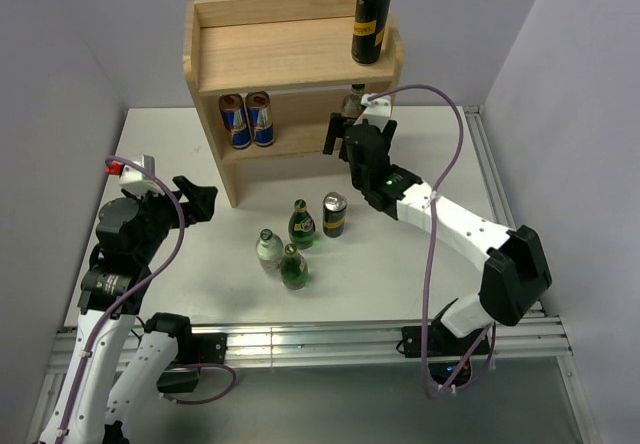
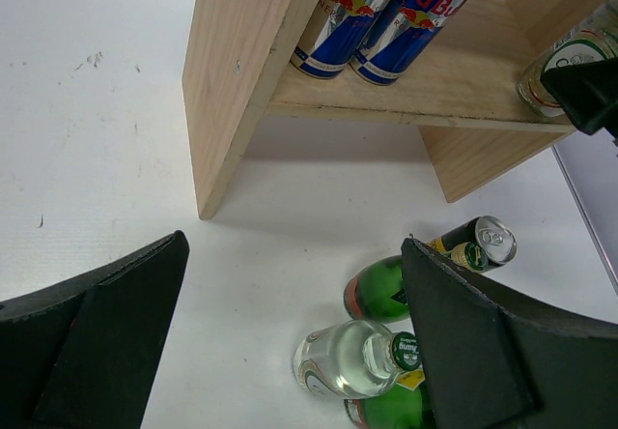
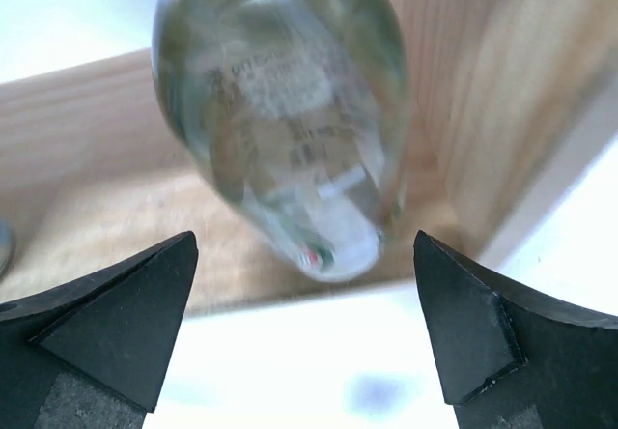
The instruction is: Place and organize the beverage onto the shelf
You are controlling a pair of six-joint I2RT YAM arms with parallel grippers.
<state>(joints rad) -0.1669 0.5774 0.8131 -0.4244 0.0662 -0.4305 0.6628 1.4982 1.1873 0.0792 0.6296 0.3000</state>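
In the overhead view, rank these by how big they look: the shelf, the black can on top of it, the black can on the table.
1. shelf
2. top can (higher, so likely nearer the camera, which inflates it)
3. table can

A shelf (image 1: 290,54) of pale, matt wood with visible grain carries two glossy metal cans (image 1: 236,121) and a clear, smooth glass bottle (image 3: 290,129). On the matt white surface (image 2: 97,158), faintly scuffed, are shiny green glass bottles (image 1: 294,269) and a black can (image 1: 334,214) with a bright metal top.
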